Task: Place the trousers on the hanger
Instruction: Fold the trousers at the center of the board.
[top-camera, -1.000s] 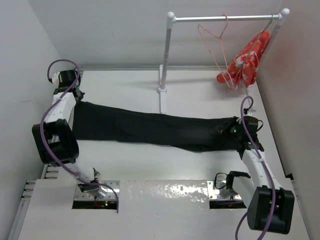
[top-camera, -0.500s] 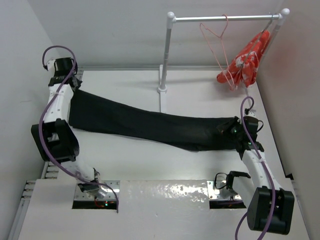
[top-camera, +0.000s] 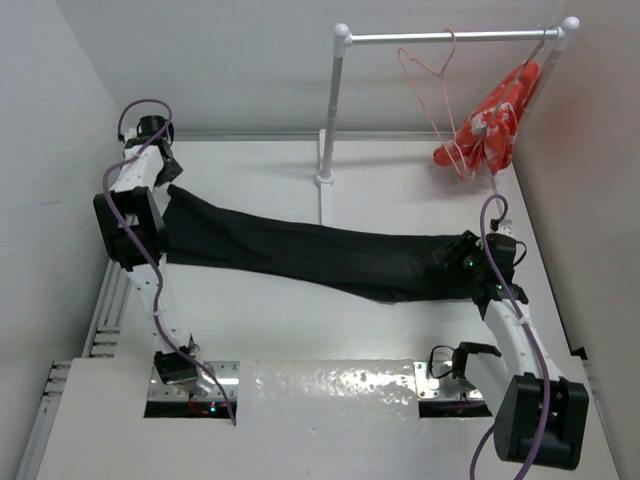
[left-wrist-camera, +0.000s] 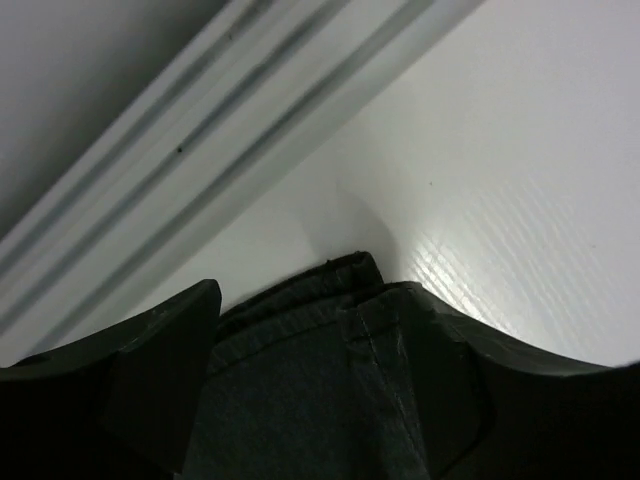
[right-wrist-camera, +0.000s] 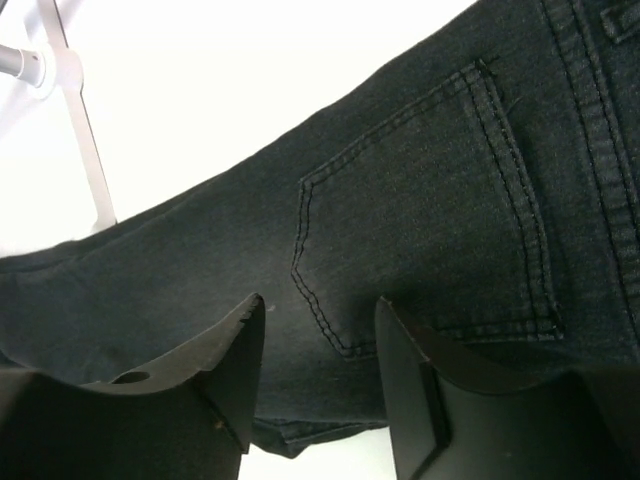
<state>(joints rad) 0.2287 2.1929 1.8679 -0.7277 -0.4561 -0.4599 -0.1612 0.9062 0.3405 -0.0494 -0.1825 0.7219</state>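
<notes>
Your main risk is that nothing is held. The left gripper (left-wrist-camera: 315, 310) has its fingers wide apart on either side of the hem (left-wrist-camera: 340, 275) of the trousers (top-camera: 300, 250). The right gripper (right-wrist-camera: 320, 310) has its fingers part-way apart over the back pocket (right-wrist-camera: 430, 210), with the denim lying loose between them. Any lift from here would likely leave the cloth on the table (top-camera: 400, 180). The trousers lie stretched flat across the table from far left to right, well apart from the hanger (top-camera: 428, 85), which hangs empty on the rail (top-camera: 450, 37) at the back right. If you regrip only one layer at the waist, expect the legs to drag and slip away. So long and soft a garment may also catch on the stand post (top-camera: 335, 110). The orange-red bundle (top-camera: 490, 125) hangs just beside the hanger and could be knocked. Your left arm is crowded into the far-left corner near the side wall (top-camera: 50, 150); the open room is the bare table below the rail.
</notes>
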